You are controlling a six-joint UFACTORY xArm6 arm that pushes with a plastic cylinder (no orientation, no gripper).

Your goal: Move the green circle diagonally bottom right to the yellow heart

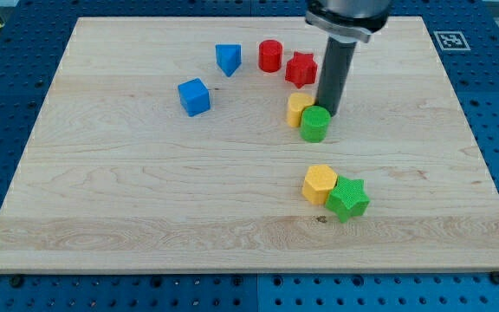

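Note:
The green circle (314, 124) is a short green cylinder near the board's middle, touching the yellow heart (299, 109) on the heart's lower right side. My tip (328, 113) stands right behind the green circle, at its upper right edge, and seems to touch it. The rod rises from there to the view's top.
A red star (301, 69), a red cylinder (270, 55), a blue triangle (227, 59) and a blue cube (194, 96) lie toward the view's top. A yellow hexagon (319, 184) and a green star (348, 198) touch each other lower down. The wooden board (102, 199) ends on all sides.

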